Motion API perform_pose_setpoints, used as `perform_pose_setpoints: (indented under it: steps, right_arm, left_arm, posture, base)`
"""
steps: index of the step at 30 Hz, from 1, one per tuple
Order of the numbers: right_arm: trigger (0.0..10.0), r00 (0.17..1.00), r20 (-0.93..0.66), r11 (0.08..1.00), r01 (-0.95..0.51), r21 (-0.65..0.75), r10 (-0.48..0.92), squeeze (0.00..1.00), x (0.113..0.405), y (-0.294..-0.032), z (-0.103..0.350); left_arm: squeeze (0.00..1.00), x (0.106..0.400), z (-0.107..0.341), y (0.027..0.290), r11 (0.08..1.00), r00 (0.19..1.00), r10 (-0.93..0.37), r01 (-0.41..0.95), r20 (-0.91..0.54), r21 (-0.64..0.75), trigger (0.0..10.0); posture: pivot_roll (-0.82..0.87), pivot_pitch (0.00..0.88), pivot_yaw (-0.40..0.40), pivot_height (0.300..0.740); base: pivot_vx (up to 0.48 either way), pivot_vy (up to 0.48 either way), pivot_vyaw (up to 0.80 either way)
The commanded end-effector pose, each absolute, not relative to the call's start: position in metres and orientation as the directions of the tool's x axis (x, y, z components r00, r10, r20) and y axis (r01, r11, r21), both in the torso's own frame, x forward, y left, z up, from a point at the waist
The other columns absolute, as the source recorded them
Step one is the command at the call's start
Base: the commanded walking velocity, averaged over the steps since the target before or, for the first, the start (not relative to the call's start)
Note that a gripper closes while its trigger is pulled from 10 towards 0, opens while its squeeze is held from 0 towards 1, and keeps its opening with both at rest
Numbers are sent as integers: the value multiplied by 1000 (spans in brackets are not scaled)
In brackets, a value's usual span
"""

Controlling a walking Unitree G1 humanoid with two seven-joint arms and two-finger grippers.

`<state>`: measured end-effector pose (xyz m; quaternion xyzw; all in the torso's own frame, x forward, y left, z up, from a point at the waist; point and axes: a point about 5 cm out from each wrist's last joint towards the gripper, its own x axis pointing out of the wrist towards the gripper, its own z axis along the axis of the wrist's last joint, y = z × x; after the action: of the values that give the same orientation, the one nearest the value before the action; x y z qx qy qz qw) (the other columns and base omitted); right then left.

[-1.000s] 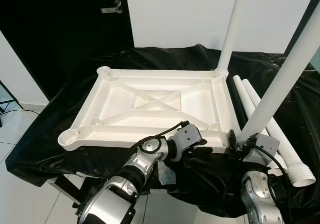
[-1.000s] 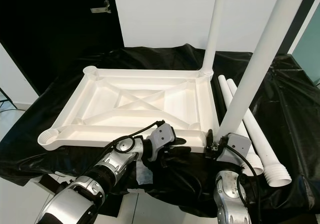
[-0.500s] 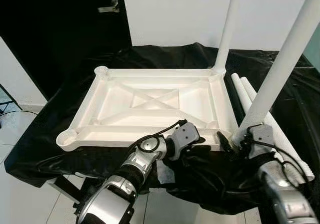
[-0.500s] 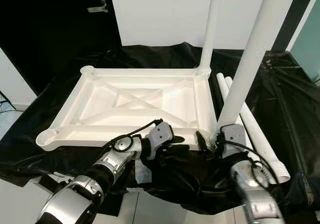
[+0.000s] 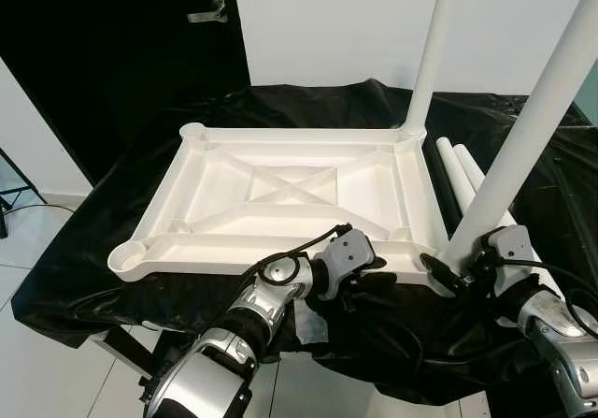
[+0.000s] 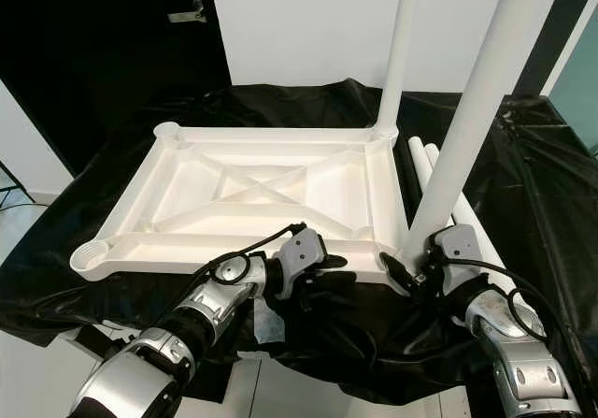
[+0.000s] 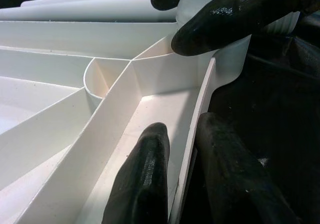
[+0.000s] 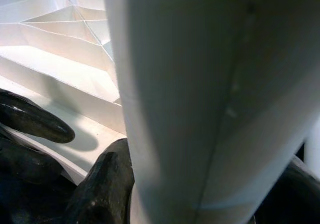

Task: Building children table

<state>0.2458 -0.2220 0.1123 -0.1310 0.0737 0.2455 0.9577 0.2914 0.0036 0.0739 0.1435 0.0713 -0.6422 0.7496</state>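
A white ribbed tabletop (image 5: 290, 203) lies upside down on a worktop (image 5: 112, 278) draped in black cloth. One white leg (image 5: 432, 49) stands upright in its far right corner socket. A second leg (image 5: 523, 137) rises, tilted, from the near right corner, and the right gripper (image 5: 458, 273) sits at its base with jaws on either side of the tube (contact itself is hard to make out). The left gripper (image 5: 369, 273) is at the tabletop's near edge, its black fingers just against the rim. Two spare legs (image 5: 458, 170) lie side by side on the cloth beside the tabletop's right edge. A black door with a metal handle (image 5: 210, 12) stands behind.
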Motion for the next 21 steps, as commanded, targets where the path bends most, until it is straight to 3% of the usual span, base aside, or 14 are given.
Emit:
perform_pose_setpoints:
  steps: [1,7,10,11,13,19,20,21]
  right_arm:
    - [0,761,-293,769,-629,-115,579,0,235,-198,90]
    - [0,788,-256,801,-594,-74,560,0,233,-189,88]
    - [0,940,-135,942,-325,-87,312,0,233,-183,84]
    - [0,940,-135,942,-325,-87,312,0,233,-183,84]
    - [0,988,-92,988,-134,-81,127,0,228,-182,78]
    - [0,991,-72,994,108,-36,-110,0,229,-187,76]
    - [0,963,-78,966,257,-1,-256,0,233,-196,77]
    - [0,963,-78,966,257,-1,-256,0,233,-196,77]
  left_arm:
    - [0,267,31,16,91,64,-892,995,-447,-39,10000]
    - [0,267,30,17,88,60,-891,995,-450,-41,10000]
    - [0,267,30,17,87,60,-890,995,-452,-40,10000]
    - [0,267,30,17,87,60,-890,995,-452,-40,10000]
    - [0,267,30,17,87,60,-890,995,-452,-39,10000]
    - [0,267,31,17,89,61,-891,995,-450,-39,10000]
    - [0,267,30,18,86,58,-891,995,-451,-40,10000]
    - [0,267,30,18,86,58,-891,995,-451,-40,10000]
  posture:
    - [-153,0,30,740]
    - [-153,0,33,740]
    - [-149,0,34,740]
    - [-149,0,34,740]
    - [-142,0,31,740]
    - [-137,0,33,740]
    - [-137,0,33,740]
    - [-137,0,33,740]
  base:
    - [0,0,0]
    - [0,0,0]
    - [0,0,0]
    - [0,0,0]
    - [0,0,0]
    - [0,0,0]
    - [0,0,0]
    - [0,0,0]
